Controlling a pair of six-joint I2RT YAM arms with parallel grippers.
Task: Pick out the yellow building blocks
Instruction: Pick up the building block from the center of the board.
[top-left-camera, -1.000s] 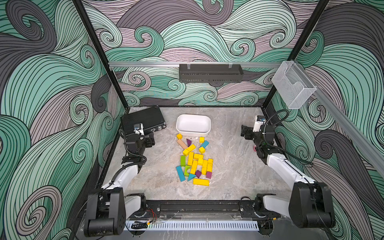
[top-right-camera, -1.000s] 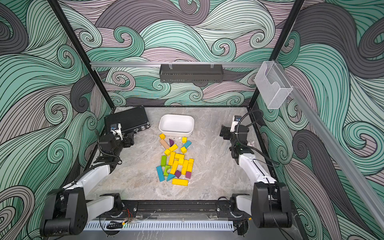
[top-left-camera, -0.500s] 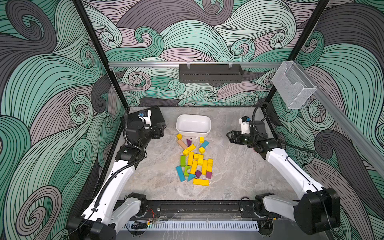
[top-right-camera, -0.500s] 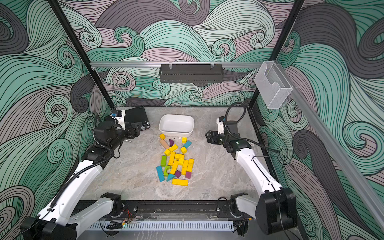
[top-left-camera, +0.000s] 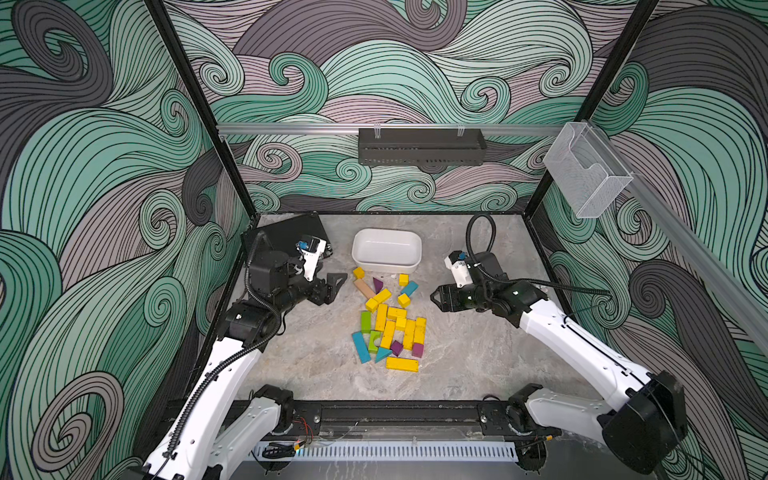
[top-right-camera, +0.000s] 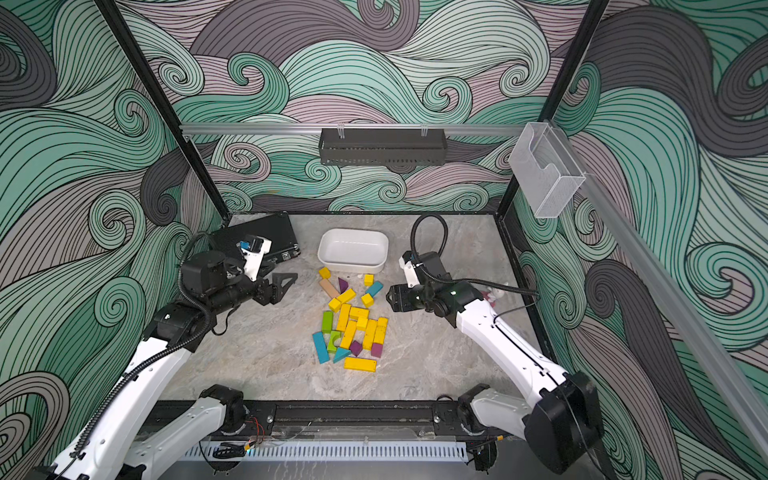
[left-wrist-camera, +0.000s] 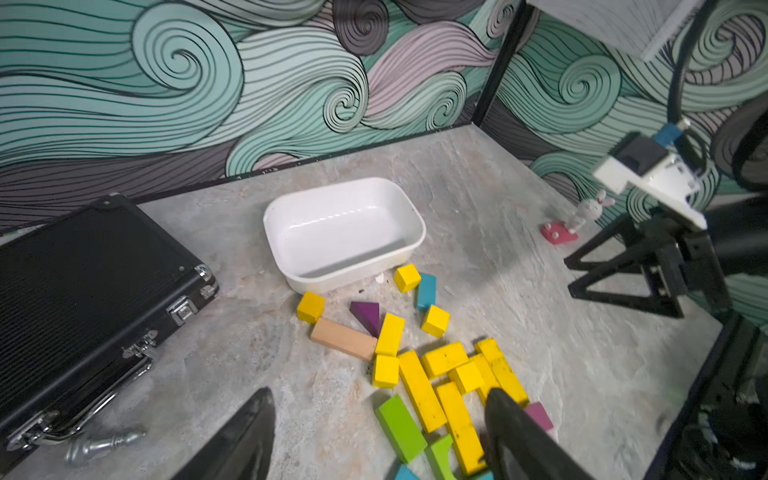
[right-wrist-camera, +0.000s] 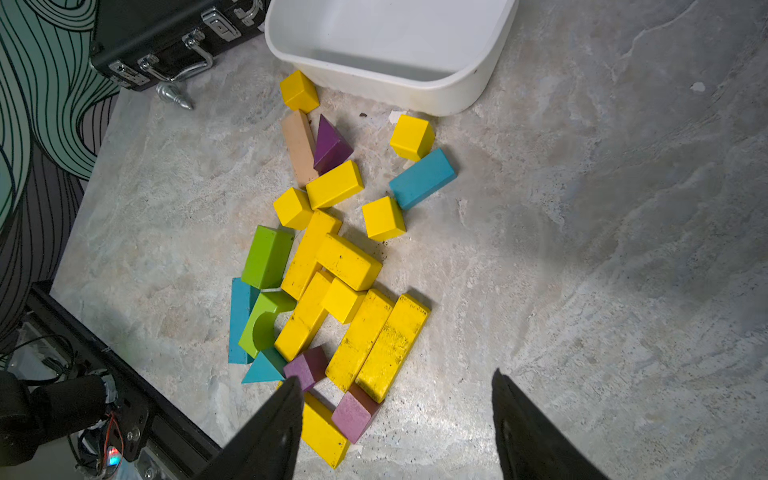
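Yellow building blocks (top-left-camera: 381, 318) sit between inward-reaching left gripper (top-left-camera: 338, 286) and right gripper (top-left-camera: 433, 297), both agape, empty

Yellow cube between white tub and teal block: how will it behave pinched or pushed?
The yellow cube looks like solid painted wood: likely rigid, probably light. Flat-faced, sitting flat, so it should slide, not roll. The teal block and white tub sit close; a push would probably bump them.

Left gripper (left-wrist-camera: 378, 391) fingers (left-wrist-camera: 253, 432) apart, right gripper (right-wrist-camera: 395, 376) likewise, both seemingly empty
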